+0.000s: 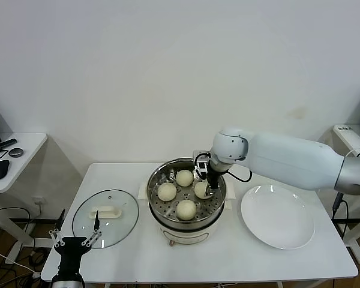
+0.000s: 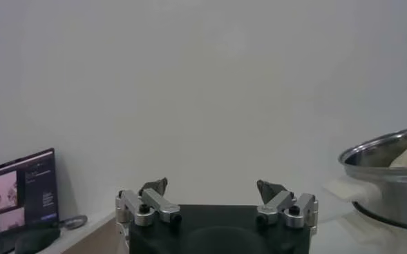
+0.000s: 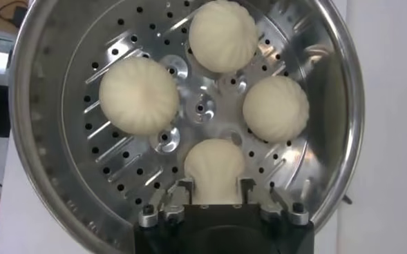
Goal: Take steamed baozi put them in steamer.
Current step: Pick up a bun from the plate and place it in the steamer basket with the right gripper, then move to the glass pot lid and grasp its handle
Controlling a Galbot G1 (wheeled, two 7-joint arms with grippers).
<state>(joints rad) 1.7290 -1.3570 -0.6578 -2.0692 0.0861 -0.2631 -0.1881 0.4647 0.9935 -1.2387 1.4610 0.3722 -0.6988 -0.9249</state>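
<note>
The steamer (image 1: 154,187) stands mid-table with all four baozi on its perforated tray: one at the back (image 1: 185,177), one on the left (image 1: 167,191), one at the front (image 1: 186,209) and one on the right (image 1: 201,189). My right gripper (image 1: 210,192) reaches down into the pot over the right one. In the right wrist view the right gripper (image 3: 214,190) has its fingers pressed on both sides of that baozi (image 3: 214,160), which rests low on the tray (image 3: 203,107). My left gripper (image 1: 77,242) is parked high above the table's front left, open and empty.
A flat white plate (image 1: 278,217) lies bare to the right of the steamer. A round glass lid (image 1: 108,225) with a white handle lies to its left. Side tables stand at both edges. The left wrist view shows the steamer's rim (image 2: 390,155).
</note>
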